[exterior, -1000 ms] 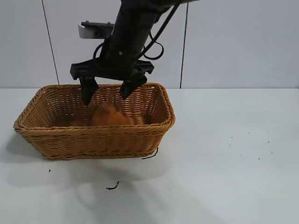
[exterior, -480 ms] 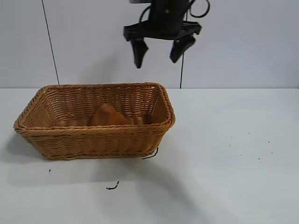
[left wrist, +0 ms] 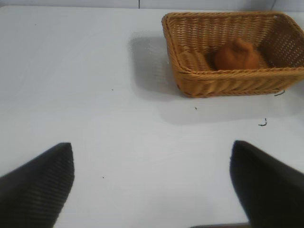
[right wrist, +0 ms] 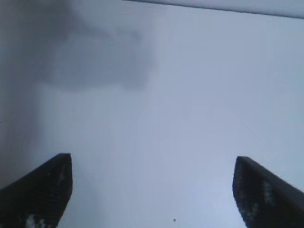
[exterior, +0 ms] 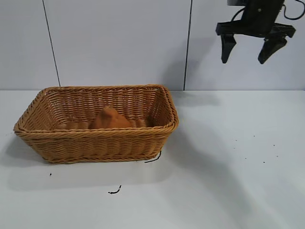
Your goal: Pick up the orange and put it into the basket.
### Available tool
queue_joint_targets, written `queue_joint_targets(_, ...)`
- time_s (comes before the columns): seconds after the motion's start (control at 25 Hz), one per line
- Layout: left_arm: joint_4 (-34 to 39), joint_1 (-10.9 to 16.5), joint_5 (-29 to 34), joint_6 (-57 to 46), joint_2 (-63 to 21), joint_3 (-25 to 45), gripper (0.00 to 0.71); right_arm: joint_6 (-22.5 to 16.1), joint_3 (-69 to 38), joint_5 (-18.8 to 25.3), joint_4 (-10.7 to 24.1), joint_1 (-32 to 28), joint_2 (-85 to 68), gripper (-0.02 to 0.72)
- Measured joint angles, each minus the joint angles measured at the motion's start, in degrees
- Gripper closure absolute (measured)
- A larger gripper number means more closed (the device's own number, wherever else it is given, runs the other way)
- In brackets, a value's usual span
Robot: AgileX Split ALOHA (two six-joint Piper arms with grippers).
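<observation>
Since a second ago the right gripper [exterior: 248, 47] has climbed out of the basket [exterior: 97, 138] and swung away to the upper right of the exterior view, well above the table [exterior: 228, 162] and far from the wicker — it now hangs with its fingers spread wide and nothing between them. That retreat reads as the end of the job: the orange [exterior: 109, 118] lies inside the basket, resting on the woven floor near the middle, and has not shifted while the arm pulled back. Its knobby neck points upward, so its long axis stands roughly upright, perhaps tilted a little toward the back wall; the broad end sits down in the basket, partly hidden behind the front rim. From the left wrist view the same fruit shows against the far side of the basket floor, neck up. The left gripper [left wrist: 152, 185] stays well apart from the basket over bare table, its two fingers also held wide apart and gripping nothing. A few dark specks and a loose strand of wicker [exterior: 114, 191] lie on the table in front of the basket — nothing that bears on the task.
</observation>
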State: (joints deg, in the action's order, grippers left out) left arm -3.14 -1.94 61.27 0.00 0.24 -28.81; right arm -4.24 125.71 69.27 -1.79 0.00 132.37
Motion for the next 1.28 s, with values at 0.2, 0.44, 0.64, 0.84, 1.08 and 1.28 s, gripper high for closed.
queue_joint_targets(0.2, 0.0, 0.0, 0.0, 0.0, 0.0, 0.0, 0.071, 1.3, -15.0, 0.0, -0.5, 0.0, -6.0, 0.048)
queue_joint_targets(0.44, 0.0, 0.0, 0.0, 0.0, 0.0, 0.0, 0.071, 3.8, -36.1, 0.1, -1.4, 0.0, -20.0, 0.048)
queue_joint_targets(0.64, 0.0, 0.0, 0.0, 0.0, 0.0, 0.0, 0.071, 4.2, -54.3, 0.3, -1.4, 0.0, -36.1, 0.048)
queue_joint_targets(0.84, 0.0, 0.0, 0.0, 0.0, 0.0, 0.0, 0.071, 6.7, -68.6, 0.3, -1.4, 0.0, -52.3, 0.048)
queue_joint_targets(1.08, 0.0, 0.0, 0.0, 0.0, 0.0, 0.0, 0.071, 7.0, -81.9, -1.5, -1.5, 0.0, -71.9, 0.048)
queue_joint_targets(1.28, 0.0, 0.0, 0.0, 0.0, 0.0, 0.0, 0.071, 7.1, -91.8, -7.5, -1.6, 0.0, -89.6, 0.048)
